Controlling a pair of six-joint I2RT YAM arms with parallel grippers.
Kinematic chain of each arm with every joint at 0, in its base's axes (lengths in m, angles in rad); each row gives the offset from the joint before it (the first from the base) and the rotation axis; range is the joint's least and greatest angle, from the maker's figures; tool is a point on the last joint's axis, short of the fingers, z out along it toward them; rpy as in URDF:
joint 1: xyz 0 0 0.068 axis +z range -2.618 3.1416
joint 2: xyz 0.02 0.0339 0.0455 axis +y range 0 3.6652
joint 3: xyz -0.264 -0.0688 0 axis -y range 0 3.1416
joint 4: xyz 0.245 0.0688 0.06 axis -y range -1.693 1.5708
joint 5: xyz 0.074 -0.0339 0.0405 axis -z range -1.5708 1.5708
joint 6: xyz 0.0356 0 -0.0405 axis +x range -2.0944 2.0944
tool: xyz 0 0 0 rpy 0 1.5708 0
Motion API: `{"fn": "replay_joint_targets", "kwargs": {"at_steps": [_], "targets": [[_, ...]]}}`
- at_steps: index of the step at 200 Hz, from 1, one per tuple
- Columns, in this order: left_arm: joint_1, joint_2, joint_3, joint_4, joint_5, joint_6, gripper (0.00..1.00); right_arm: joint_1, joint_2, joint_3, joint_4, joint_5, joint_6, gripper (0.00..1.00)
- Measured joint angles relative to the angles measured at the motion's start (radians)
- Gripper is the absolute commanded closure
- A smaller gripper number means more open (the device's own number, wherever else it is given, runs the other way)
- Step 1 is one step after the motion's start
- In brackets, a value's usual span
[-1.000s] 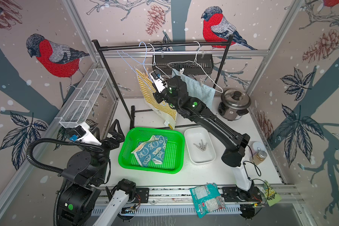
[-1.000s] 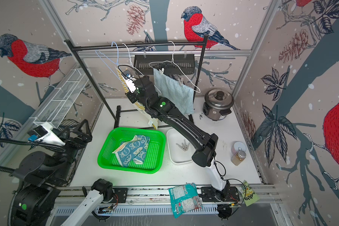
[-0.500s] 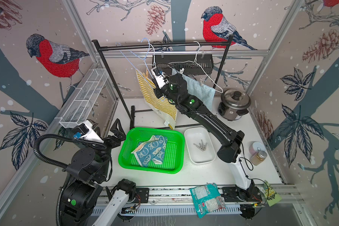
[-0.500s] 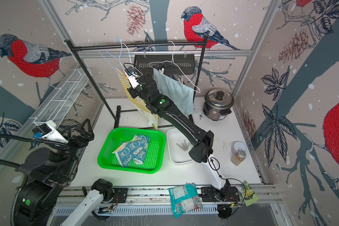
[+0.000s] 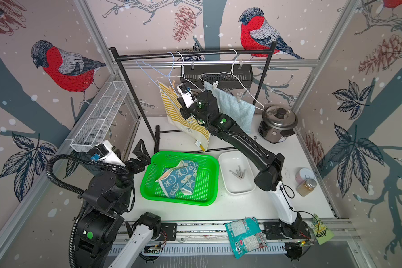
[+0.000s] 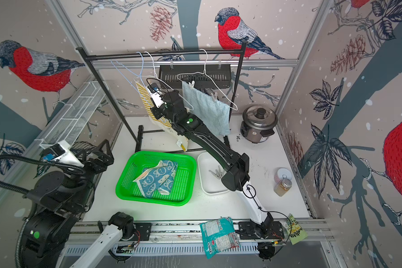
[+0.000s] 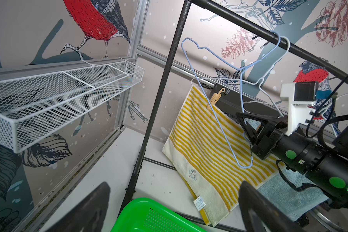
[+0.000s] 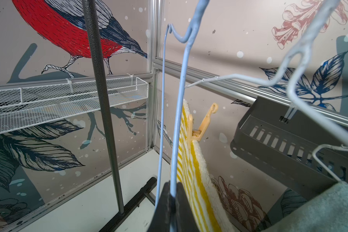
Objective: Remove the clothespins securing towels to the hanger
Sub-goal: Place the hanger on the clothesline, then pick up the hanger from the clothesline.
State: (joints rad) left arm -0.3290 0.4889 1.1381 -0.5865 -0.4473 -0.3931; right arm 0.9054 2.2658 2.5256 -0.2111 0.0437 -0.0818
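Clothespin point(image 8: 204, 122) — on striped towel point(image 8: 190, 160) | right hand point(image 8: 172, 183) pinching blue hanger point(image 8: 180, 100) | left hand point(image 5: 142, 152) — wide open

White table point(image 5: 241, 206) bears green basket point(image 5: 181, 153), white tray point(image 5: 233, 185), rice cooker point(image 5: 277, 124), and spice jar point(image 5: 306, 186).

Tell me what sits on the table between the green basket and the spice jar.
In both top views a white tray holding loose clothespins sits there; the right arm's elbow overlaps its edge.
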Motion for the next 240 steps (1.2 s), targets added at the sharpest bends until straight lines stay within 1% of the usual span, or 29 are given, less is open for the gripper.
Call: {"fn": "replay_joint_targets", "kwargs": {"at_steps": [7, 12, 43, 56, 80, 104, 146, 169, 193, 218, 240], "targets": [[0.000, 0.000, 0.000, 0.000, 0.000, 0.000, 0.02, 0.006, 0.000, 0.000, -0.010, -0.005, 0.000, 0.48], [0.000, 0.001, -0.001, 0.001, 0.000, 0.000, 0.02, 0.011, -0.002, -0.002, -0.021, -0.006, -0.002, 0.44], [0.000, 0.014, -0.010, 0.012, 0.003, 0.000, 0.02, 0.039, -0.069, -0.076, -0.055, 0.016, -0.023, 0.31], [0.000, 0.021, -0.017, 0.022, 0.004, 0.000, 0.01, 0.049, -0.135, -0.146, -0.058, 0.037, -0.024, 0.24], [0.000, 0.033, -0.026, 0.042, 0.029, 0.008, 0.01, 0.069, -0.292, -0.326, -0.023, 0.106, -0.027, 0.07], [0.000, 0.048, -0.031, 0.076, 0.038, 0.027, 0.01, 0.093, -0.406, -0.431, -0.004, 0.186, -0.030, 0.00], [0.000, 0.064, -0.034, 0.113, 0.065, 0.034, 0.01, 0.123, -0.573, -0.575, 0.029, 0.282, -0.030, 0.00], [0.000, 0.056, -0.044, 0.133, 0.076, 0.034, 0.01, 0.148, -0.670, -0.673, 0.046, 0.294, -0.029, 0.00], [0.000, 0.053, -0.050, 0.142, 0.079, 0.034, 0.01, 0.146, -0.771, -0.777, 0.055, 0.321, -0.026, 0.01], [0.000, 0.056, -0.063, 0.162, 0.091, 0.026, 0.01, 0.127, -0.831, -0.827, 0.049, 0.355, -0.019, 0.04], [0.000, 0.060, -0.084, 0.174, 0.112, 0.007, 0.01, 0.101, -0.848, -0.832, 0.016, 0.363, -0.014, 0.09]]}}
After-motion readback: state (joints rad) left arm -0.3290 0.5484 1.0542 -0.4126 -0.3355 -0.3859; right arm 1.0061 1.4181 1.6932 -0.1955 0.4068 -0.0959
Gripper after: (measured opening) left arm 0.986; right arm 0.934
